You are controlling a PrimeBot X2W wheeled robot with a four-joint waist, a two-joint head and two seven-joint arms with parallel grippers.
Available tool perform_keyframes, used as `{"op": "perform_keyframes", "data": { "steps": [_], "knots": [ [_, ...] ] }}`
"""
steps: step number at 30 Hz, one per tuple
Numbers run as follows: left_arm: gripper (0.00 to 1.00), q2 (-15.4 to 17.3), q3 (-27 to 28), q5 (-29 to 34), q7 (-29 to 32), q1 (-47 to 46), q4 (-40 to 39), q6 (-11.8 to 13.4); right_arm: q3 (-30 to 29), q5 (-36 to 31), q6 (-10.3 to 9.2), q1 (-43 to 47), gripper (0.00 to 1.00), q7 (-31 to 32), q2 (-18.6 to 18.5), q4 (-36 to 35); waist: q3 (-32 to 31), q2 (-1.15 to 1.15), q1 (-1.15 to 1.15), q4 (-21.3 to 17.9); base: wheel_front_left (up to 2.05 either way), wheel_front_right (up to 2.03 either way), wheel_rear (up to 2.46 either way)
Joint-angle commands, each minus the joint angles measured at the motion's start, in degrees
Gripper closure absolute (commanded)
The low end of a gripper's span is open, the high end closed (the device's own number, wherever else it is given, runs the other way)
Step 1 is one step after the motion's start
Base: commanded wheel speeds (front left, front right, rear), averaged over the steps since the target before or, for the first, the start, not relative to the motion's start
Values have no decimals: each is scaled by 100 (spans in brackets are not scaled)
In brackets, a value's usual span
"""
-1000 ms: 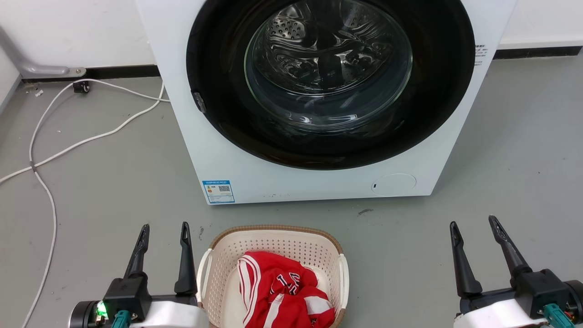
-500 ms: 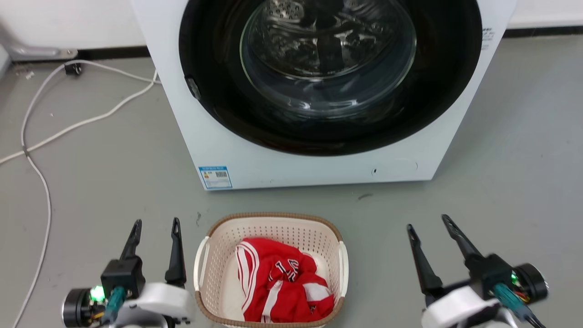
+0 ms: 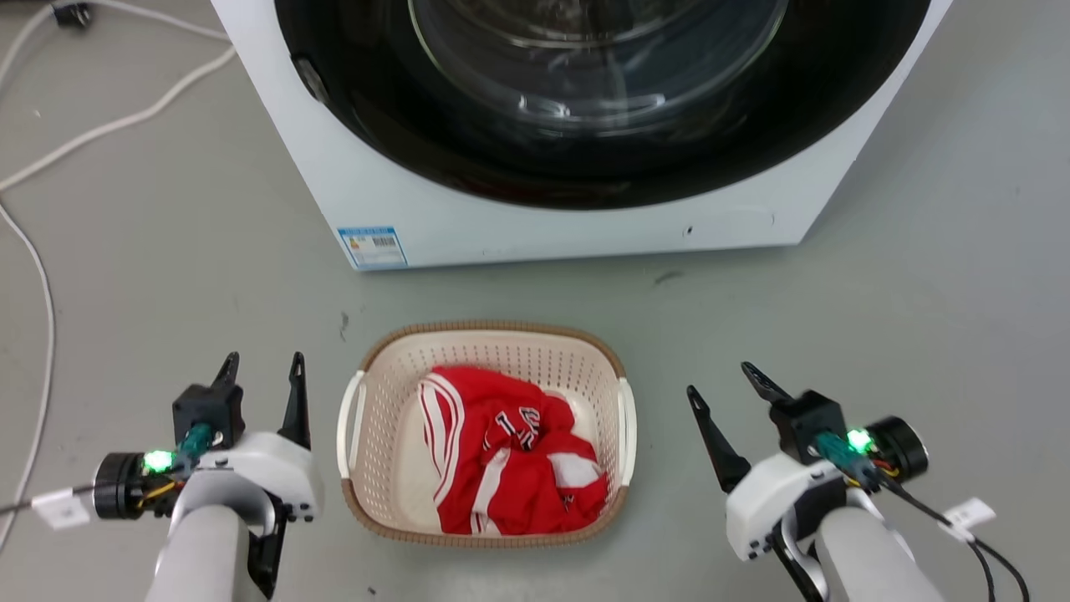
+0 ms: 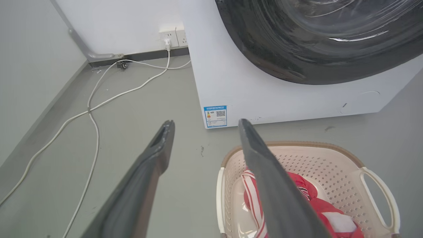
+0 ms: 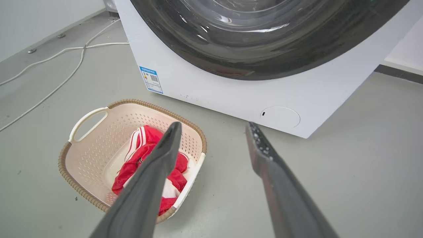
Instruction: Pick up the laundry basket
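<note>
1. Head view has tipped downward since a second ago: the washer [image 3: 535,234] now runs off the top edge and the whole laundry basket [image 3: 493,328] shows. That is camera motion; the basket itself has not shifted on the floor [image 3: 919,293].
2. Basket sits on the floor at 6 o'clock from the washer door, a clear strip of floor between them. A red garment [image 3: 501,451] with white stripes is bunched inside, toward its 5 o'clock corner.
3. Left gripper [image 3: 261,361] holds at 9 o'clock of the basket, just beside the left handle [image 3: 351,418] but apart from it. Its spacing to the basket is much as before. Jaws spread, nothing between them; the left wrist view [image 4: 205,122] confirms the gap, with the basket [image 4: 297,144] off at 4 o'clock.
4. Real change: the right gripper [image 3: 719,379] has closed in from well out at 3 o'clock and now stands near the right handle [image 3: 627,418], not touching. Jaws also parted and empty, seen again in the right wrist view [image 5: 214,124] with the basket [image 5: 145,103] at 9 o'clock.
5. Reading: the arms are bracketing the basket for a two-handed lift. No contact yet, so the pick-up is not begun; each side needs a final inward move onto its handle.
6. Loose white cable [image 3: 125,117] lies at 10 o'clock, well clear.
</note>
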Motion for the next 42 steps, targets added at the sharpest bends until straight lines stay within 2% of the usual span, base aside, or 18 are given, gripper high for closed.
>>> {"op": "perform_keyframes", "data": {
  "steps": [1, 6, 11, 17, 32, 42],
  "knots": [
    [0, 52, -37, 8, -15, -183, 174, -35, 53, 3, -4, -188, 0, -12, -6, 153, 226, 0, -1, -34, 0, 0, 0],
    [0, 205, -181, 23, -9, -885, 1242, -159, 359, 10, -4, -848, 0, -12, -5, 1063, 627, 0, -1, -64, 0, 0, 0],
    [0, 287, -336, -44, 112, -1588, 2172, -268, 832, 479, -4, -1435, 0, -8, -5, 1774, 987, 0, -1, -70, 0, 0, 0],
    [0, 345, -527, -138, 330, -2211, 2932, -352, 1543, 940, -4, -1994, 0, 248, -5, 2405, 1369, 0, -1, -72, 0, 0, 0],
    [0, 316, -1099, -569, 662, -2917, 3629, -369, 2583, 1735, -4, -2646, 0, 649, -5, 2859, 2191, 0, -1, 8, 0, 0, 0],
    [0, 370, -1444, -848, 771, -3147, 3728, -369, 2808, 2001, -4, -2917, 0, 777, -5, 3090, 2583, 0, -1, 61, 0, 0, 0]
  ]
}}
